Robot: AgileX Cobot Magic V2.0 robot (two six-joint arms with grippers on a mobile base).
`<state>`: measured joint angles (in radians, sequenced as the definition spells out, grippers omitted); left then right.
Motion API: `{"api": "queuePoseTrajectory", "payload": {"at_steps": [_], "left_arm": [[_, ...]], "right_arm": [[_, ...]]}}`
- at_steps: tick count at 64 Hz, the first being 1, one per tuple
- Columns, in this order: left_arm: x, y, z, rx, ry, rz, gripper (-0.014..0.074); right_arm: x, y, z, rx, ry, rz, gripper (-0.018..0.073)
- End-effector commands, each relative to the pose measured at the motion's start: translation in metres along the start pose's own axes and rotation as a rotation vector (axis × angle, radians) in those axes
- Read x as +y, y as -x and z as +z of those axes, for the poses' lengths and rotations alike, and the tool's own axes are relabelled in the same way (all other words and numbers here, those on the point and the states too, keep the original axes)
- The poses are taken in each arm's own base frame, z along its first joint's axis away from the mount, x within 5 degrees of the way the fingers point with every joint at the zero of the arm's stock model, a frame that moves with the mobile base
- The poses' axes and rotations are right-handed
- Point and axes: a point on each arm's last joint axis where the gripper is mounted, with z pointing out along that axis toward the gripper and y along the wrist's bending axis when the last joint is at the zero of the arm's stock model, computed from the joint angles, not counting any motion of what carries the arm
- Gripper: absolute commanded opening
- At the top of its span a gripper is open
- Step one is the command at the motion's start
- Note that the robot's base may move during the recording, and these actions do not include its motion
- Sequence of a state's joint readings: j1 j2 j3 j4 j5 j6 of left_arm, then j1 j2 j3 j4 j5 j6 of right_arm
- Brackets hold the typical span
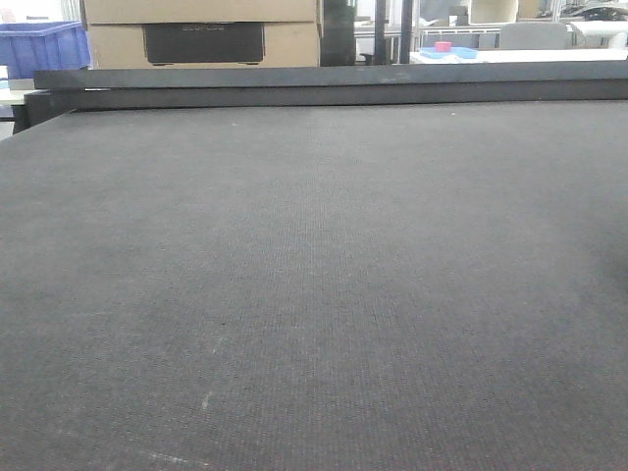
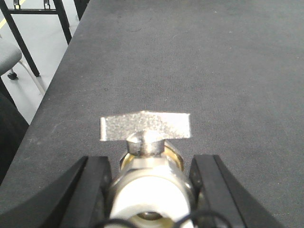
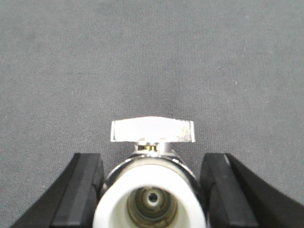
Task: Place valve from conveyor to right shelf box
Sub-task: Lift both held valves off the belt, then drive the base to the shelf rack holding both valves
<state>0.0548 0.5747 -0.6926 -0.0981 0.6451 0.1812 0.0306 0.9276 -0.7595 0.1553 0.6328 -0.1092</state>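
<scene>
We saw left gripper [image 2: 150,166] jaws clamped on a silver metal butterfly-handled valve [image 2: 145,127], over the dark grey woven conveyor belt [image 1: 314,294]. Right gripper [image 3: 152,166] jaws held a second silver valve [image 3: 153,130], same belt below.

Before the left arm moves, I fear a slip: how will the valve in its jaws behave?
The valve looks solid metal, so probably rigid and heavy for its size. Its rounded, shiny body might twist between the jaws. The flat handle should limit rolling.
</scene>
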Motion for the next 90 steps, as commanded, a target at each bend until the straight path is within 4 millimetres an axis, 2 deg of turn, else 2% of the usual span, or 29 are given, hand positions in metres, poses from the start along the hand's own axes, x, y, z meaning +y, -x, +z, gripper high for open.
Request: {"api": "queuePoseTrajectory", "payload": {"at_steps": [1, 90], "left_arm": [[-0.0001, 0.0064, -0.003, -0.072, 0.001, -0.017, -0.0111], [-0.0001, 0.0064, -0.003, -0.072, 0.001, -0.017, -0.0111]], "right_arm": [[-0.0011, 0.0078, -0.0049, -0.084, -0.012, -0.008, -0.0163], [-0.0011, 0.0078, -0.0049, -0.084, -0.012, -0.008, -0.0163]]}}
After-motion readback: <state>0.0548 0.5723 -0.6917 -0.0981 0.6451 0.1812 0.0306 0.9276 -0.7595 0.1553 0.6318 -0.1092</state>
